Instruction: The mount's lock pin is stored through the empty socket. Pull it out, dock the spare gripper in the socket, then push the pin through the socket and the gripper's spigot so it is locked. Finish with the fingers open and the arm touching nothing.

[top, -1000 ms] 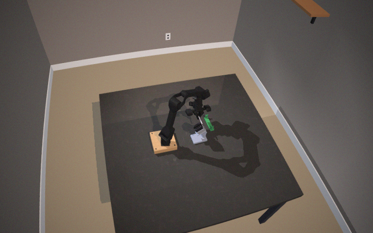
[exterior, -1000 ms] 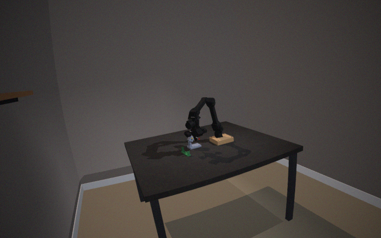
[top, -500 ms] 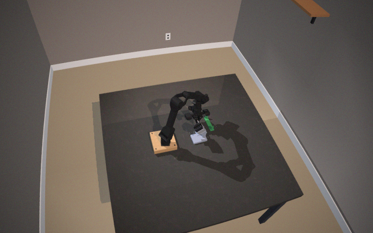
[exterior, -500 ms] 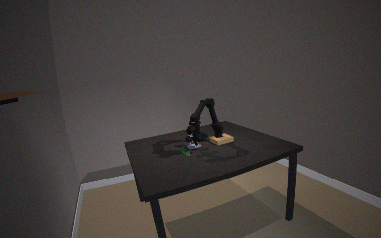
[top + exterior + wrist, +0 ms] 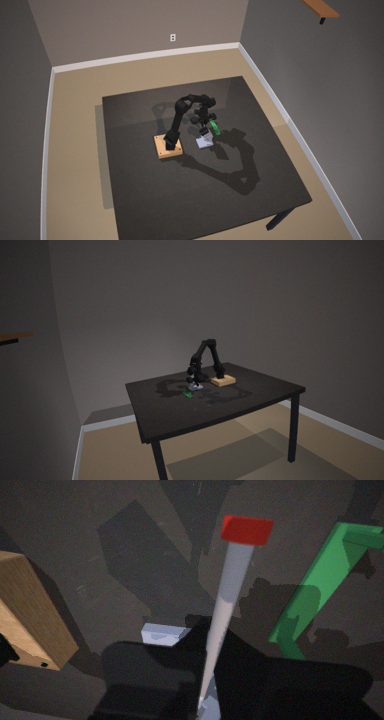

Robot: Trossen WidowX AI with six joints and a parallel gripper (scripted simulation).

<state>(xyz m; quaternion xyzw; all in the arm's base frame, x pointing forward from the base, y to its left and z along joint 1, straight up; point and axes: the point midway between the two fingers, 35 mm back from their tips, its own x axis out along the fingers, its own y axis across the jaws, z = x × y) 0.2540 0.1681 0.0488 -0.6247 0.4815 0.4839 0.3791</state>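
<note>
My gripper [image 5: 203,124] [image 5: 207,623] is shut on the lock pin. The pin [image 5: 232,582] has a pale shaft and a red head, which also shows as a small red spot in the exterior view [image 5: 201,384]. It slants, head outward, its far end low in the wrist view, close to the mount. Whether its tip is in the socket hole I cannot tell. The pale blue mount [image 5: 204,143] [image 5: 194,388] [image 5: 162,635] stands on the table, just under my fingers. The black spare gripper [image 5: 203,131] sits at the top of the mount; how deep its spigot is seated is hidden.
A green cradle [image 5: 215,127] [image 5: 187,393] [image 5: 320,587] with upright ends stands beside the mount, holding nothing. The arm's wooden base block [image 5: 169,154] [image 5: 223,381] [image 5: 42,615] is on the mount's other side. The dark table [image 5: 158,198] [image 5: 169,421] carries them all.
</note>
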